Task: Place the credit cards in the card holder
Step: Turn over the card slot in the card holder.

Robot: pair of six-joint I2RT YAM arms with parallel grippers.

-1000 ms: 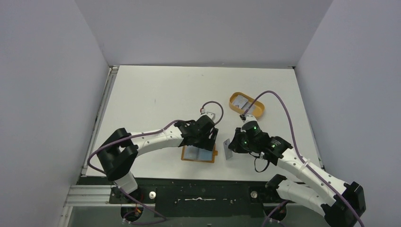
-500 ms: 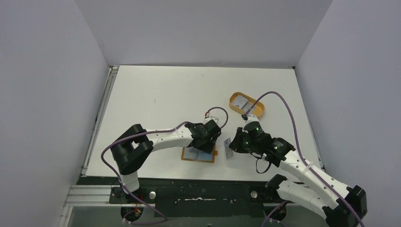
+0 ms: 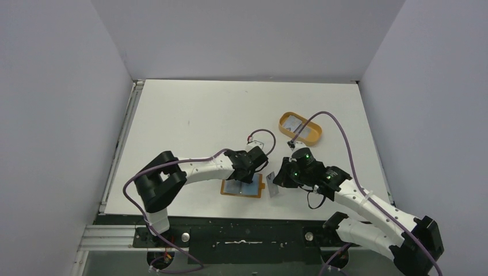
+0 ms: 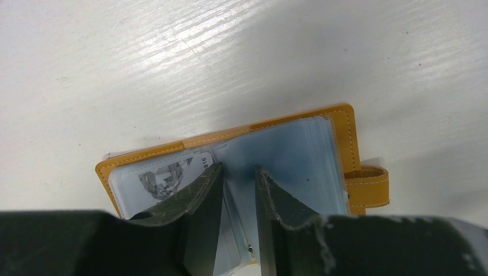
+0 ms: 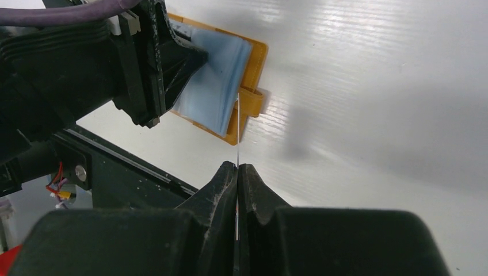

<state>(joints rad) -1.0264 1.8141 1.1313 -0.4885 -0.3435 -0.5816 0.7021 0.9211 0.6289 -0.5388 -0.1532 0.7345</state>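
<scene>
Right tool [image 5: 237, 167] is carrying its card [image 5: 237, 123] leftward toward the holder [image 4: 339, 129]. The holder lies open along the tabletop's [image 3: 195, 115] near edge, tab rightward. Clamped tight, the tool holds the card upright, leading edge toward the sleeves. Left tool [image 4: 239, 168] has narrowed over them; whether it pinches one I cannot tell. Next, the card needs a parted sleeve.

We see the orange card holder [image 3: 242, 188] lying open, blue sleeves up, a pale credit card [image 3: 274, 185] tilted beside its tab.
</scene>
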